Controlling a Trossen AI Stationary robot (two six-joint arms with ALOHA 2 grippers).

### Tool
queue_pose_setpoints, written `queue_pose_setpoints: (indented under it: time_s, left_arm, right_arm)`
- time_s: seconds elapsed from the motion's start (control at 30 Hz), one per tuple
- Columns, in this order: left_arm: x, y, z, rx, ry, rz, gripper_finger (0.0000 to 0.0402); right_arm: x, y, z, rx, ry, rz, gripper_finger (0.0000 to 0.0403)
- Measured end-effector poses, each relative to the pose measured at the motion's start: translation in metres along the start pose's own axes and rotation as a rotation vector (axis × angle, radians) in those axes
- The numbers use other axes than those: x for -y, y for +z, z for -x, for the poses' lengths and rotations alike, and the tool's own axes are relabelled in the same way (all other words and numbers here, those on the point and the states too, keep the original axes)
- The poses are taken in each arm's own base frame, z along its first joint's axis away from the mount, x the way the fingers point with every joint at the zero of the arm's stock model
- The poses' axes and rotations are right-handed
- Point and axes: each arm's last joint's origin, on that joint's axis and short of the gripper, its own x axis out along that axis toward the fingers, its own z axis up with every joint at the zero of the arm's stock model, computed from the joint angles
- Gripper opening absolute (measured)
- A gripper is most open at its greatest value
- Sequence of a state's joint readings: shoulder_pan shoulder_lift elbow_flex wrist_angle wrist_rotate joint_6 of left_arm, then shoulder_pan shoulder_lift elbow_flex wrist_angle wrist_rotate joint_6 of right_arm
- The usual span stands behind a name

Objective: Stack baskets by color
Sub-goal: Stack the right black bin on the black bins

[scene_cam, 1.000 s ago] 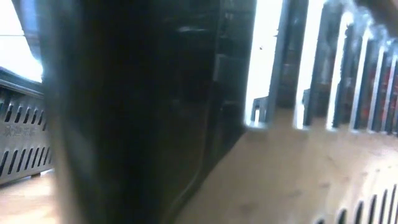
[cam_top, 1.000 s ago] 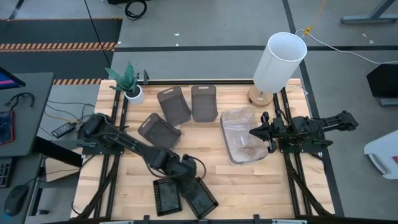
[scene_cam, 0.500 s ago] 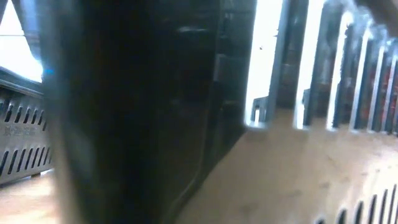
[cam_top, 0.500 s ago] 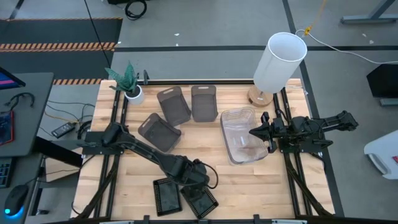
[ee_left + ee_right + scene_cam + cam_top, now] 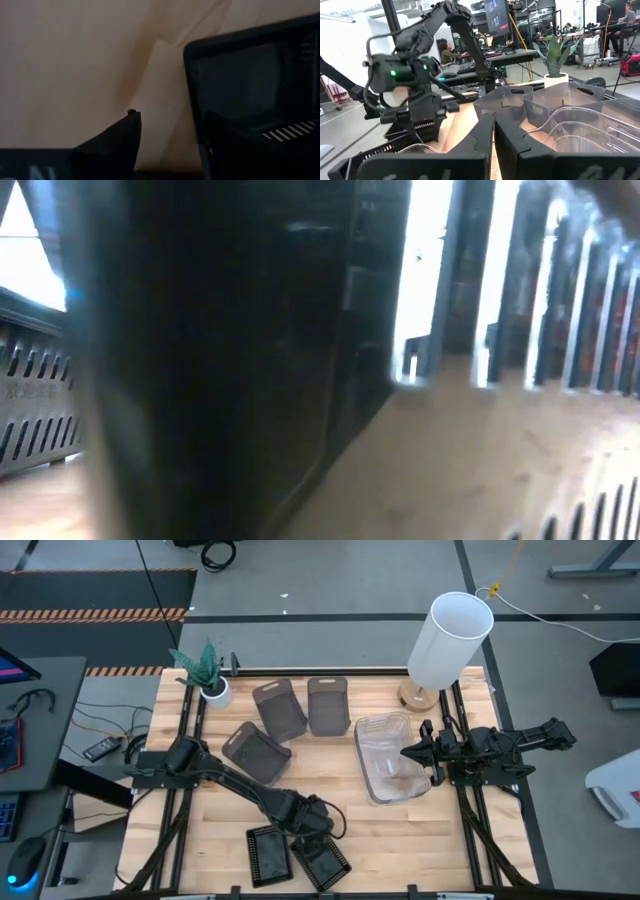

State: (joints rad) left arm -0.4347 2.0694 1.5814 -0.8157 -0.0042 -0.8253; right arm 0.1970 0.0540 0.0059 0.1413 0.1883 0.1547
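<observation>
Two black mesh baskets lie near the table's front edge, one on the left [image 5: 268,853] and one on the right [image 5: 330,865]. My left gripper [image 5: 312,837] hangs open, pointing down over the right one's far end. In the left wrist view, one finger [image 5: 122,140] stands outside that basket's rim [image 5: 192,80] and the other [image 5: 225,145] inside it. Three smoky grey baskets [image 5: 278,708] [image 5: 328,705] [image 5: 255,750] rest on the far half. Clear baskets [image 5: 392,760] sit nested at centre right. My right gripper [image 5: 408,751] waits shut beside them.
A tall white cylinder [image 5: 450,640] stands at the far right and a small potted plant [image 5: 208,675] at the far left corner. A black basket's slotted wall [image 5: 30,410] fills the low view. Bare wood [image 5: 420,840] shows at the near right.
My left gripper has sunk toward the table and moved a little toward the near and right edges. It now sits just over the far end of the right black basket. The baskets lie as they did.
</observation>
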Motion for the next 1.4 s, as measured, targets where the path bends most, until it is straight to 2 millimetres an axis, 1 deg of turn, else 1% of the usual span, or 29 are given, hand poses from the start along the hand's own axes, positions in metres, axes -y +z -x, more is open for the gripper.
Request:
queue_pose_setpoints:
  time_s: [0.13,0.3,0.53,0.73,0.83,0.9,0.97,1.07,1.13,1.27,1.33,1.4]
  left_arm:
    - [-0.001,-0.002,-0.008,0.0,-0.04,-0.012,0.0207]
    - [-0.004,-0.005,-0.012,-0.013,-0.023,-0.029,0.0173]
    - [-0.005,-0.002,-0.012,0.009,-0.015,-0.073,0.0102]
    - [-0.006,0.0,-0.011,0.013,-0.017,-0.12,0.0015]
    - [-0.006,0.003,-0.007,0.011,-0.014,-0.145,0.0011]
    - [-0.005,0.008,0.001,0.023,-0.018,-0.18,0.0011]
    - [-0.007,0.012,0.014,0.033,-0.019,-0.206,0.0008]
    - [-0.013,0.019,0.039,0.068,-0.039,-0.223,0.0007]
    - [-0.019,0.019,0.058,0.082,-0.044,-0.229,0.0007]
    - [-0.028,0.01,0.09,0.071,-0.036,-0.248,0.0007]
    - [-0.029,0.002,0.101,0.053,-0.028,-0.259,0.0007]
    - [-0.029,-0.008,0.105,0.011,-0.005,-0.278,0.0007]
  right_arm:
    - [0.0,0.0,0.0,0.0,0.0,0.0,0.0022]
    - [0.0,0.0,0.0,0.0,0.0,0.0,0.0022]
    - [0.0,0.0,0.0,0.0,0.0,0.0,0.0022]
    - [0.0,0.0,0.0,0.0,0.0,0.0,0.0022]
    - [0.0,0.0,0.0,0.0,0.0,0.0,0.0022]
    - [0.0,0.0,0.0,0.0,0.0,0.0,0.0022]
    - [0.0,0.0,0.0,0.0,0.0,0.0,0.0022]
    - [0.0,0.0,0.0,0.0,0.0,0.0,0.0022]
    - [0.0,0.0,0.0,0.0,0.0,0.0,0.0022]
    - [0.0,0.0,0.0,0.0,0.0,0.0,0.0022]
    - [0.0,0.0,0.0,0.0,0.0,0.0,0.0022]
    - [0.0,0.0,0.0,0.0,0.0,0.0,0.0022]
